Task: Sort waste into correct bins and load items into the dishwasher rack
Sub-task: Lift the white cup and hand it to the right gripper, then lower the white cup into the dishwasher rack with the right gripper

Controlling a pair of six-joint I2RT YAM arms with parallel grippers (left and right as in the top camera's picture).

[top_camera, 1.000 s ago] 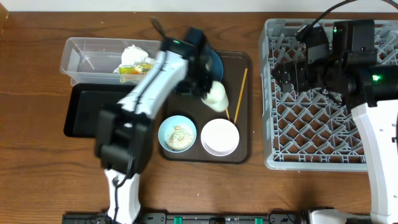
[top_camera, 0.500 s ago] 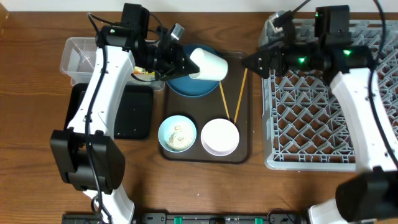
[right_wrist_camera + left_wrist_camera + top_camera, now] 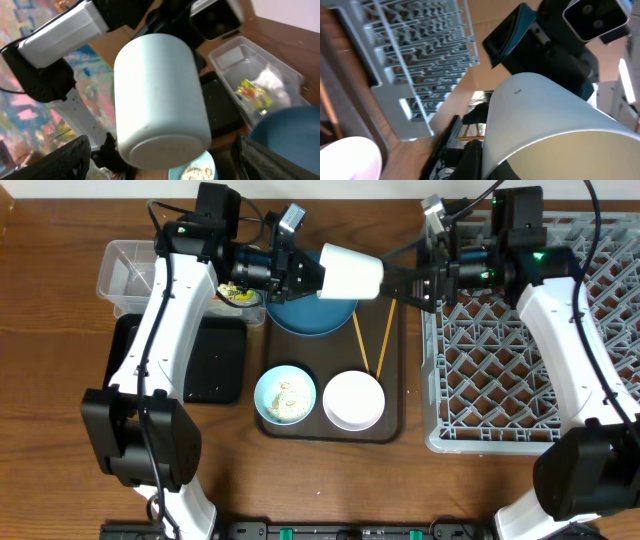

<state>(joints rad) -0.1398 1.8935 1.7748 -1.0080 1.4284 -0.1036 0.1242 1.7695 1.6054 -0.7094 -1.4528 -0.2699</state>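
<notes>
My left gripper (image 3: 318, 275) is shut on the rim of the small white cup (image 3: 352, 272) and holds it sideways in the air above the dark-blue plate (image 3: 312, 317). The cup fills the lower right of the left wrist view (image 3: 545, 120). My right gripper (image 3: 402, 280) is open, just right of the cup's base. In the right wrist view its fingers (image 3: 167, 162) spread either side of the cup (image 3: 157, 95) without touching it. The light-blue bowl (image 3: 285, 396) holds rice scraps. The white bowl (image 3: 353, 400) and two chopsticks (image 3: 384, 332) lie on the brown tray. The napkin and the wrapper (image 3: 236, 294) lie in the clear tub (image 3: 130, 268).
The black tray (image 3: 215, 365) sits in front of the clear tub. The grey dishwasher rack (image 3: 520, 380) stands at the right, under my right arm. The brown serving tray (image 3: 395, 415) lies between the bins and the rack.
My left arm has lifted the cup off the tray. My right gripper has come left from over the rack until it faces the cup's base.
</notes>
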